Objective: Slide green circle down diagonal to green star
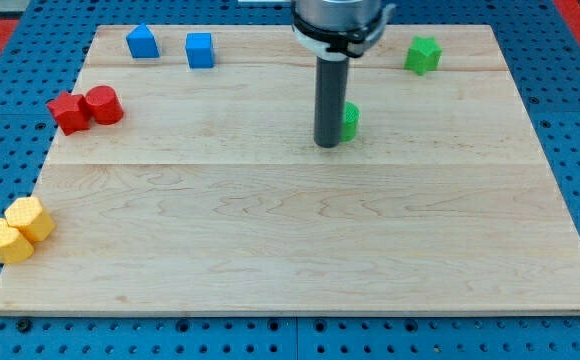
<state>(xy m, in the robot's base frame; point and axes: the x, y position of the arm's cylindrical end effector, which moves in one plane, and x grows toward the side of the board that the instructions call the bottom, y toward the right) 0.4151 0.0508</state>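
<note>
The green circle (351, 120) lies on the wooden board (300, 240), mostly hidden behind my rod. My tip (328, 144) rests on the board right at the circle's left side, touching it or nearly so. The green star (423, 55) lies near the view's top right, up and to the right of the circle and apart from it.
A blue triangular block (142, 42) and a blue cube (200, 50) lie at the view's top left. A red star (68, 112) and a red cylinder (103, 105) touch at the left. Two yellow blocks (18, 231) sit at the left edge, lower down.
</note>
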